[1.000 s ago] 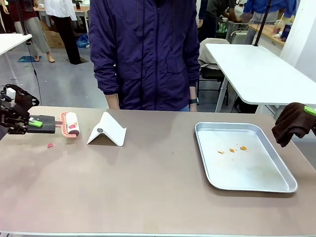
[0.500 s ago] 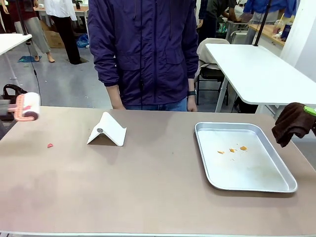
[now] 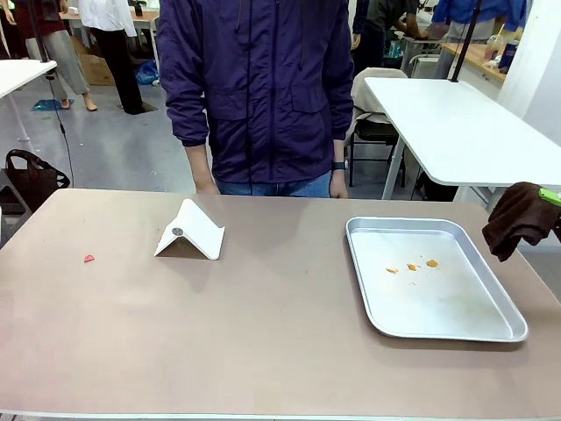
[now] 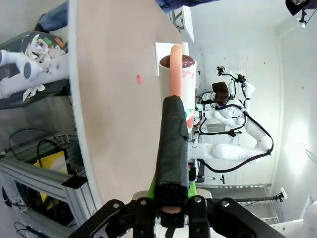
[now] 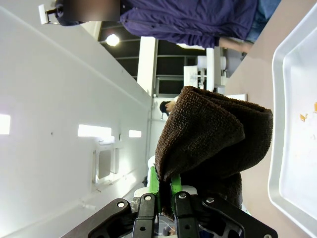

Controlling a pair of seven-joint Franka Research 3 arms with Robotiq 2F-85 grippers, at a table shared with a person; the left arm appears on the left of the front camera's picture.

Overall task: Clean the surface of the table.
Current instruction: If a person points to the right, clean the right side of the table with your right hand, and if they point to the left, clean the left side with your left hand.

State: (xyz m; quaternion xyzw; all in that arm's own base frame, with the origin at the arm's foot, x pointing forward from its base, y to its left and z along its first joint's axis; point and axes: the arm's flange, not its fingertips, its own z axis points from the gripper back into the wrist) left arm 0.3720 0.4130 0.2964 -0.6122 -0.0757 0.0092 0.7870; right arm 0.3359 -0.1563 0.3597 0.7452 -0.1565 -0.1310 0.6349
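Note:
The brownish table (image 3: 263, 324) carries one small red crumb (image 3: 88, 259) near its left end, also seen as a red crumb (image 4: 139, 79) in the left wrist view. My left gripper (image 4: 171, 198) is shut on the black handle of a lint roller (image 4: 174, 124), whose pink frame and white roll hang off the table's (image 4: 109, 99) left edge. At the far right my right gripper (image 3: 550, 196) is shut on a dark brown cloth (image 3: 517, 217), held above the table's right edge; the brown cloth (image 5: 213, 134) bunches over my right gripper (image 5: 163, 187).
A metal tray (image 3: 504, 329) with a few orange crumbs (image 3: 413, 266) lies right of centre. A white folded stand (image 3: 189, 231) sits left of centre. A person in a dark blue jacket (image 3: 254, 88) stands at the far edge.
My left arm lifted the lint roller off the table's left end and drew it back out of the front view to the left. The right arm and cloth have stayed put.

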